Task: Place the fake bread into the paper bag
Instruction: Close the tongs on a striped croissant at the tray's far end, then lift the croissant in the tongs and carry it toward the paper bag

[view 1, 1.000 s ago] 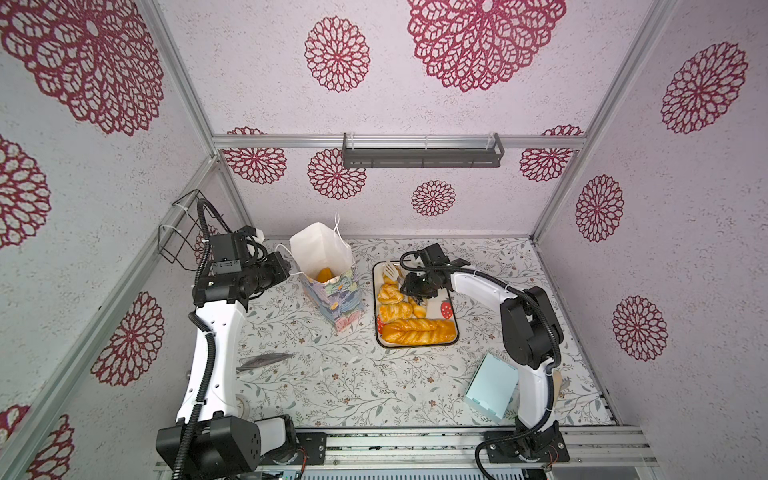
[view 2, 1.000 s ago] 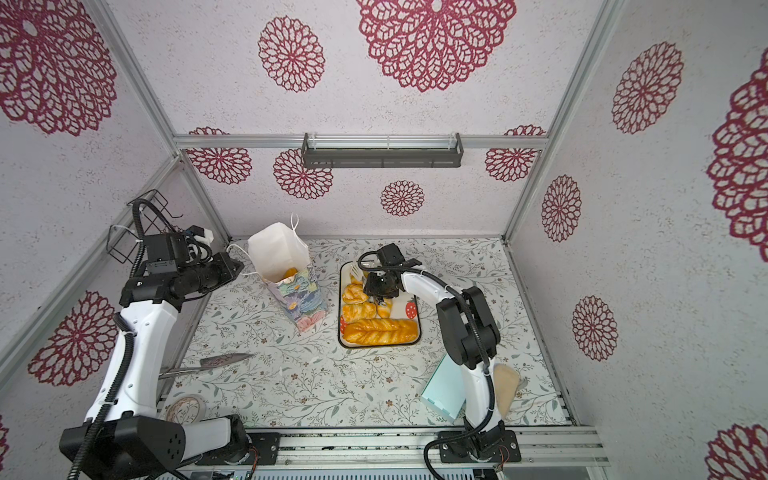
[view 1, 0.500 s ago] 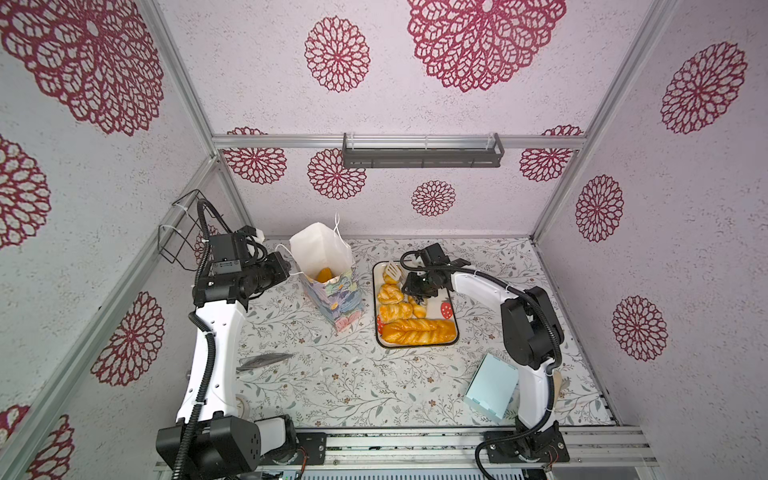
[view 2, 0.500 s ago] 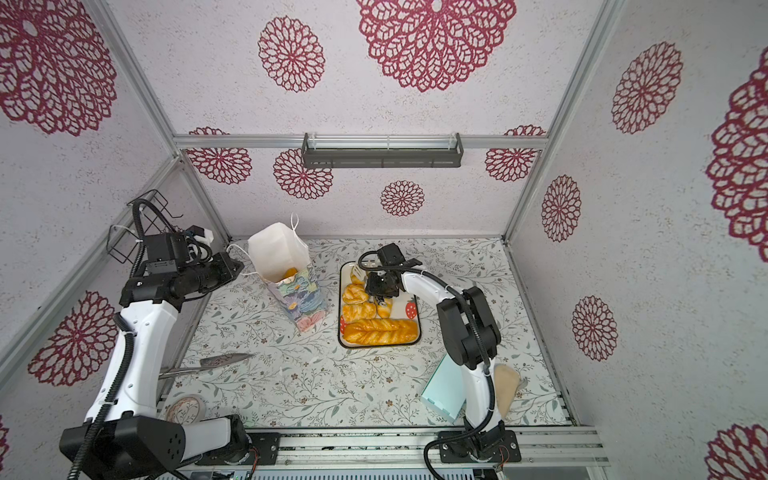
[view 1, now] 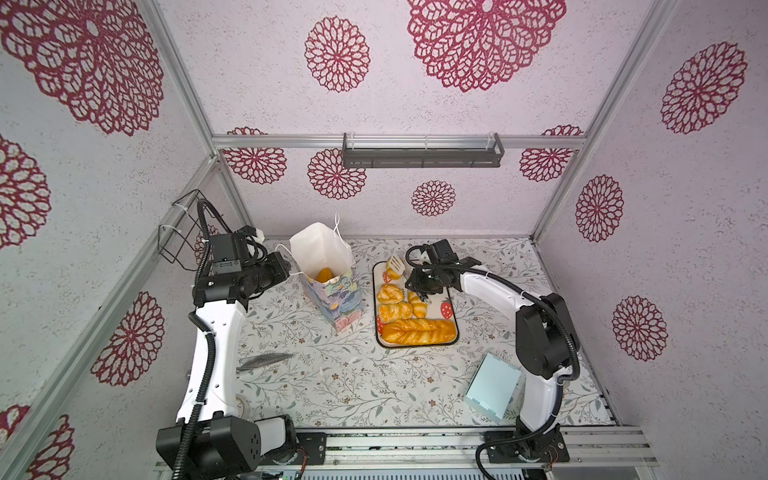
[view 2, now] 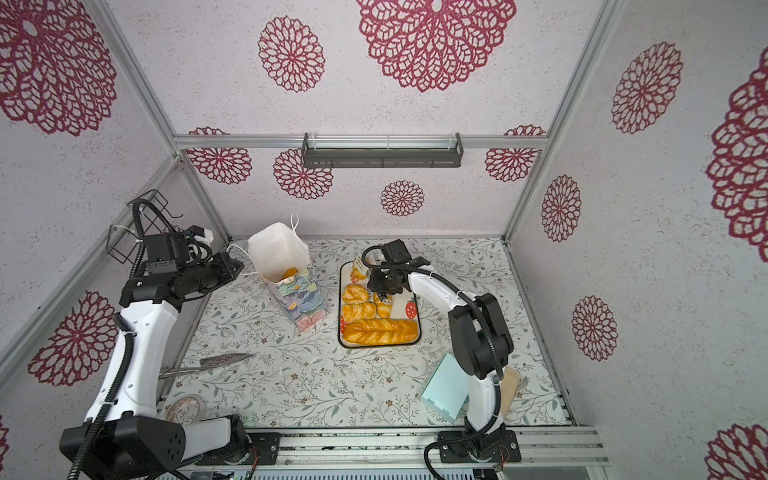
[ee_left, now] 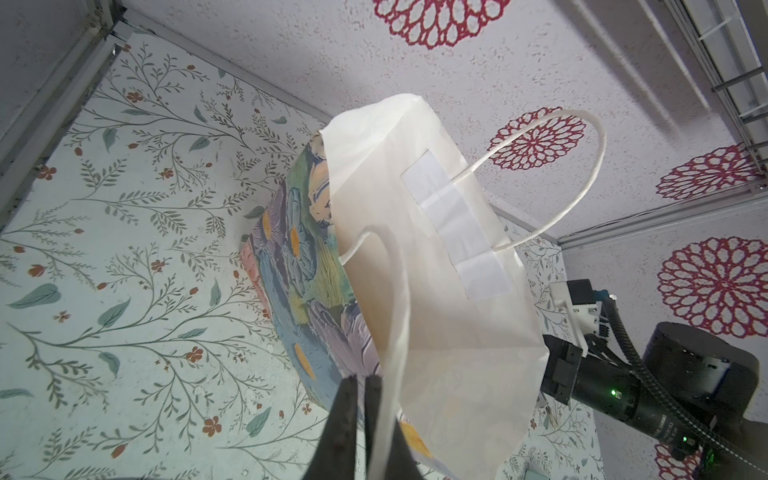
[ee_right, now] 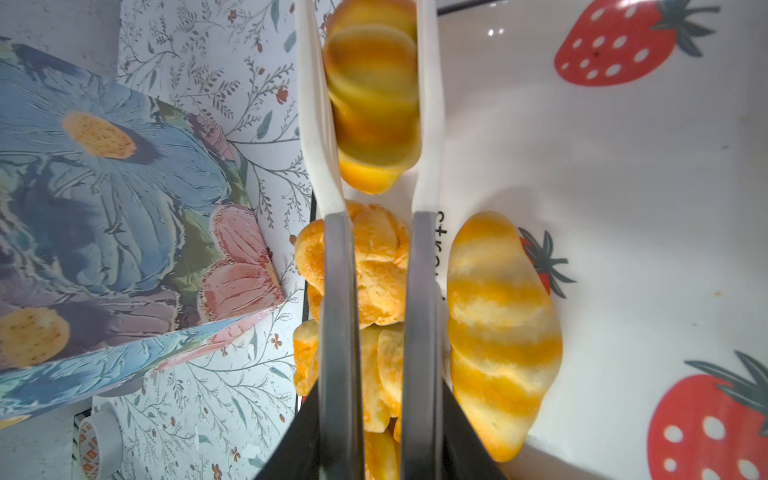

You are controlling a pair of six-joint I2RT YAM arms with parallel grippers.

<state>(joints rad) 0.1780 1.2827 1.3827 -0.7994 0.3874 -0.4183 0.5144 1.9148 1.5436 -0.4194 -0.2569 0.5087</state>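
The paper bag stands tilted left of the tray, mouth open, with one golden piece inside. My left gripper is shut beside its rim, and a white cord handle lies across the outside of one finger. Fake bread lies on the strawberry tray: a braided loaf, rolls and a striped croissant. My right gripper hangs over the tray, its long fingers shut on a striped roll.
A light blue flat box lies by the right arm's base, with a beige flat piece behind it. A metal server and a tape roll lie front left. White slotted tips hold the striped roll over the tray's far end.
The right gripper's fingers have drawn in around the striped roll. The left arm and the bag have stayed where they were.
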